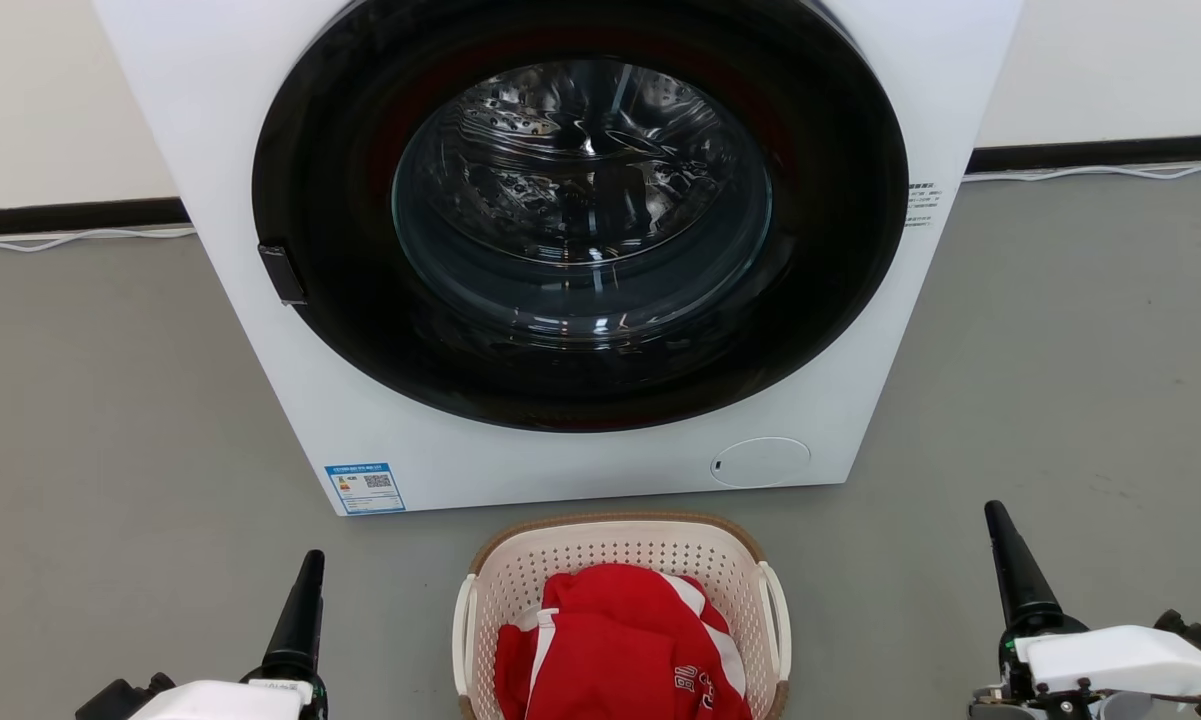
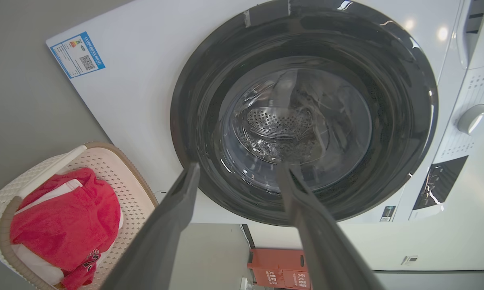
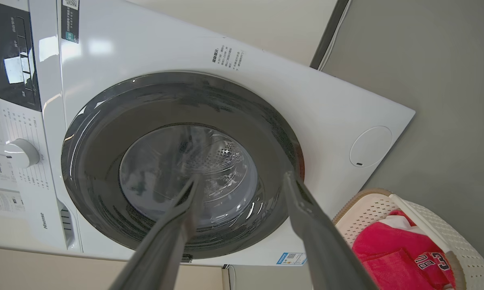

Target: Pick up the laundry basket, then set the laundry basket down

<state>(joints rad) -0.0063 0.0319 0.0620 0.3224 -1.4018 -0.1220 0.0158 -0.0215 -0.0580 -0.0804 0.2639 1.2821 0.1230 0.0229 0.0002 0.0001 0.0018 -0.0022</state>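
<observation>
The laundry basket (image 1: 622,550) is cream-white and perforated, with a brown rim and white side handles. It stands on the grey floor at the bottom centre of the head view, just in front of the washing machine. A red and white garment (image 1: 610,640) lies in it. My left gripper (image 1: 310,565) is open to the basket's left, well apart from it. My right gripper (image 1: 995,515) is open to its right, farther off. In the left wrist view the open gripper (image 2: 238,167) points at the machine door, with the basket (image 2: 121,169) at the lower left. The right wrist view has its open gripper (image 3: 242,177) and the basket (image 3: 370,213) at the lower right.
A white front-loading washing machine (image 1: 380,440) with a shut round dark door (image 1: 580,220) stands close behind the basket. A white cable (image 1: 70,238) runs along the dark skirting. Grey floor (image 1: 110,420) lies open on both sides. A red box (image 2: 278,270) sits in the distance.
</observation>
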